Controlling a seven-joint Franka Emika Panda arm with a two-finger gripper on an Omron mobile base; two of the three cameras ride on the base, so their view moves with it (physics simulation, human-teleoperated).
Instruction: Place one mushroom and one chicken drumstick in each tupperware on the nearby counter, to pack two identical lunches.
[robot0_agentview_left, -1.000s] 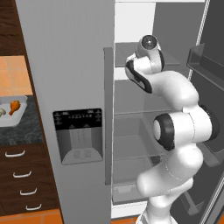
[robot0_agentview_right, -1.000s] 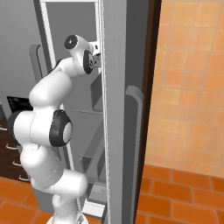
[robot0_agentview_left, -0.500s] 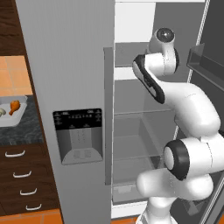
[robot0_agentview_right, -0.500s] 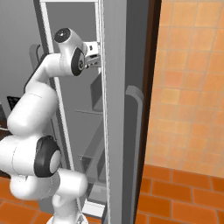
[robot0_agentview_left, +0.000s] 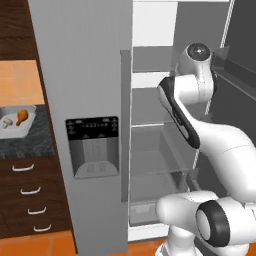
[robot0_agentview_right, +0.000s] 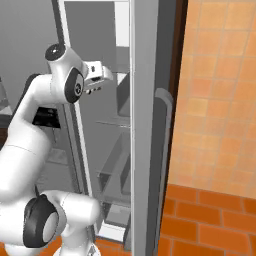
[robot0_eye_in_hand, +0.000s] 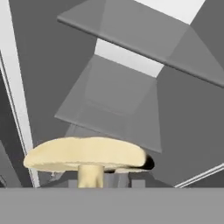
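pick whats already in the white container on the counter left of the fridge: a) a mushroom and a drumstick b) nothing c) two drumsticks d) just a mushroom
a: in the left base view the white container on the counter holds a pale mushroom beside an orange-brown drumstick.

So the mushroom (robot0_eye_in_hand: 87, 156) is pale cream-yellow with a lighter stem. Fridge (robot0_agentview_left: 85, 75) is plain grey with a black dispenser panel (robot0_agentview_left: 93, 131). The worktop (robot0_agentview_left: 27, 142) is dark speckled stone over dark brown cabinets (robot0_agentview_left: 25, 195) with silver handles, holding a white tupperware (robot0_agentview_left: 20, 131) with an orange-brown drumstick (robot0_agentview_left: 21, 116). Orange tile wall (robot0_agentview_right: 220, 90) too.
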